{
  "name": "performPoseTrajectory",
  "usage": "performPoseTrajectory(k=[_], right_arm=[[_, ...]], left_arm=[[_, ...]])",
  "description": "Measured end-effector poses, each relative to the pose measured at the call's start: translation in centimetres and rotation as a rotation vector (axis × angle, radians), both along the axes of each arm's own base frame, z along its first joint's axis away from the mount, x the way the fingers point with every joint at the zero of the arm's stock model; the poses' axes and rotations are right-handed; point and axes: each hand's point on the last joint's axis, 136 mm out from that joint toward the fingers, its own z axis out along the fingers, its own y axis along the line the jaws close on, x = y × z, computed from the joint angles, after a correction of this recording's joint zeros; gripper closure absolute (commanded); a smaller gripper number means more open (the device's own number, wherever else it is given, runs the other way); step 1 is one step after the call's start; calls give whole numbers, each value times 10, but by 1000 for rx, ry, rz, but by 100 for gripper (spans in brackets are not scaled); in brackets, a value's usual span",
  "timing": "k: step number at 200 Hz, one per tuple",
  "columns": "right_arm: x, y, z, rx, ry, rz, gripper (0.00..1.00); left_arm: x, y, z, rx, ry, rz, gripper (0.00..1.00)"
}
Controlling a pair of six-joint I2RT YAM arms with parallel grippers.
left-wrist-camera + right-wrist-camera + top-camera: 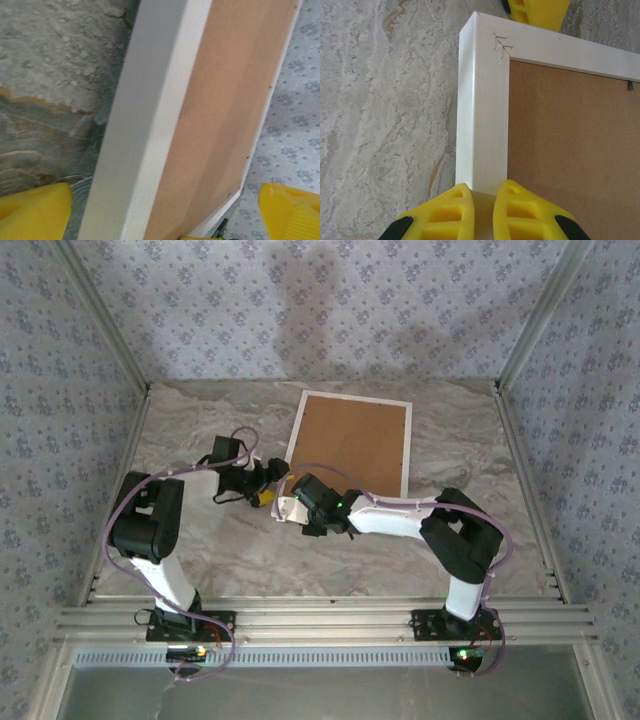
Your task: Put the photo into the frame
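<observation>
The white frame point(296, 436) lies back-up on the marble table, its brown backing board point(352, 442) showing. My right gripper point(291, 506) is shut on the frame's moulding point(482, 110) by its near-left corner, one yellow finger point(445, 212) on each side. My left gripper point(262, 486) stands open at the same corner. Its yellow fingers point(35, 210) straddle the moulding point(145, 125) and the board point(225, 110) with gaps on both sides. One left finger point(537, 11) shows beyond the corner in the right wrist view. The photo is out of view.
Patterned wallpaper walls point(320, 310) and metal posts point(530, 320) close in the table at the back and sides. Bare marble table point(200, 420) lies left of the frame and on its right point(460, 440). An aluminium rail point(320, 620) runs along the near edge.
</observation>
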Motion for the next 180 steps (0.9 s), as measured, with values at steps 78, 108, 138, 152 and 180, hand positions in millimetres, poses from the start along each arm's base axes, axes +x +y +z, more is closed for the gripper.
performPoseTrajectory(k=[78, 108, 138, 152, 180], right_arm=[[3, -5, 0, -10, 0, -17, 100], [4, -7, 2, -15, -7, -24, 100], [7, -9, 4, -12, -9, -36, 100], [8, -10, 5, -9, -9, -43, 100], [9, -12, 4, -3, -5, -56, 100]], left_arm=[[3, -12, 4, -75, -26, -19, 5], [4, -14, 5, -96, -34, -18, 5], [6, -17, 7, -131, -35, -11, 9], [7, -18, 7, -142, -33, -7, 13], [8, -18, 4, -142, -27, 0, 21]])
